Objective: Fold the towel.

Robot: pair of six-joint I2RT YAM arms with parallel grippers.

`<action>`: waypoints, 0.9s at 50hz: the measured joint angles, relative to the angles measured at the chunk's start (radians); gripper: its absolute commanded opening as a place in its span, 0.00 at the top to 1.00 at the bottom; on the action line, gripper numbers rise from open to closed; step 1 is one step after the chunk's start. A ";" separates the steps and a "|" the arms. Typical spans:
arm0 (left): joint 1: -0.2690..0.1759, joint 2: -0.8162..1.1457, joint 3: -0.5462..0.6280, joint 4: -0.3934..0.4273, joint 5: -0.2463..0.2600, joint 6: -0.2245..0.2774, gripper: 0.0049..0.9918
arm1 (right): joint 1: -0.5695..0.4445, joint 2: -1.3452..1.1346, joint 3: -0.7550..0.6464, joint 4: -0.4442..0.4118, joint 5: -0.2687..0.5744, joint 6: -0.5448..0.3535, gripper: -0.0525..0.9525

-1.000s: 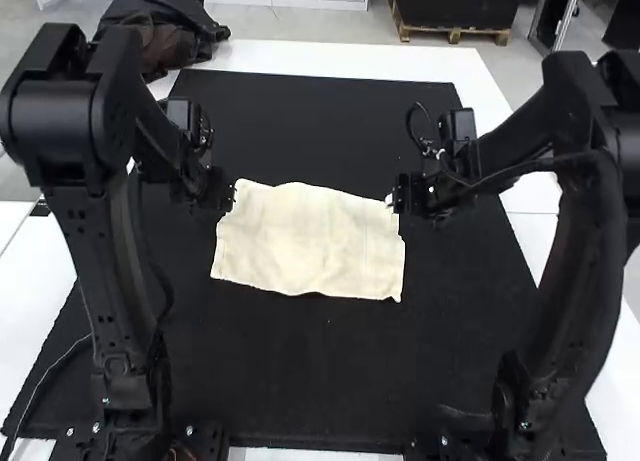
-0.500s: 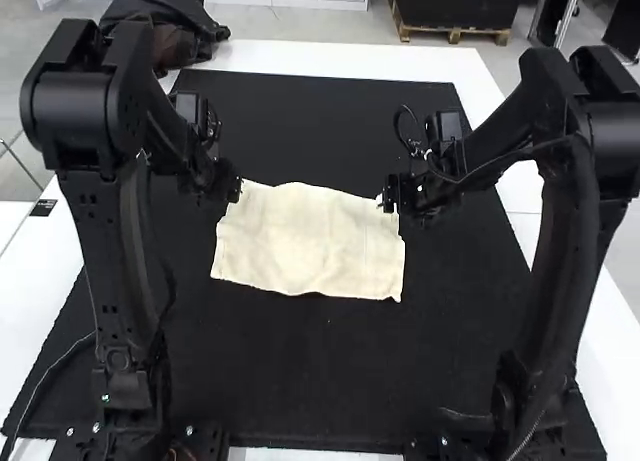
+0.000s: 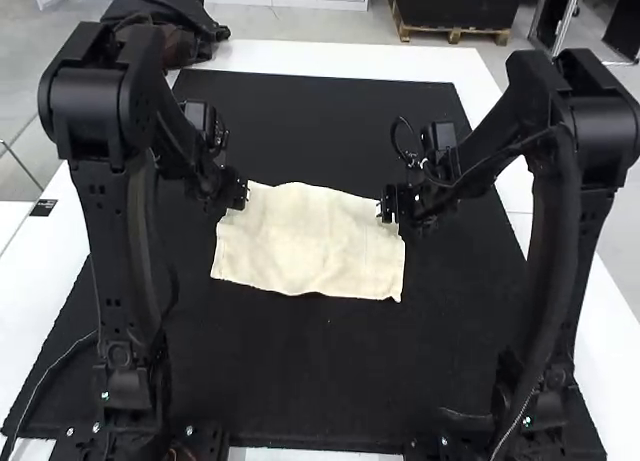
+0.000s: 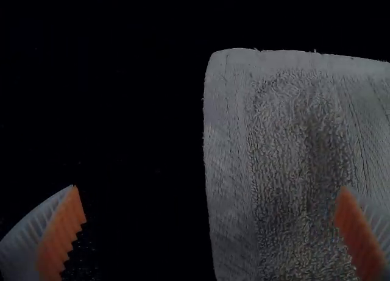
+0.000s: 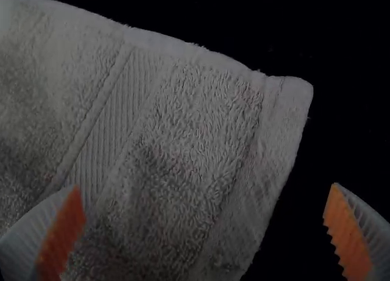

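The cream towel [image 3: 310,241] lies as a wide rectangle on the black mat, its far edge slightly wavy; I cannot tell how many layers it has. At its far left corner is my left gripper [image 3: 240,194], and at its far right corner my right gripper [image 3: 388,205]. In the left wrist view the left gripper [image 4: 210,202] stands open, one finger over the towel [image 4: 292,171] and the other over black mat. The right wrist view has the right gripper [image 5: 204,202] open around a side edge of the towel [image 5: 183,128], nothing between its pads being squeezed.
The black mat [image 3: 320,381] extends around the towel on all sides, with the white table [image 3: 350,61] beyond its edges. Both arms rise on either side of the mat, and a cable [image 3: 50,371] runs beside the left arm's base.
Both grippers have shifted slightly inward over the towel's far corners, the left one to the right and the right one to the left. The towel lies unchanged.
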 measured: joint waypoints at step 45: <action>-0.007 0.064 0.006 0.032 0.011 0.021 0.09 | 0.045 0.047 0.026 0.032 0.114 -0.012 0.32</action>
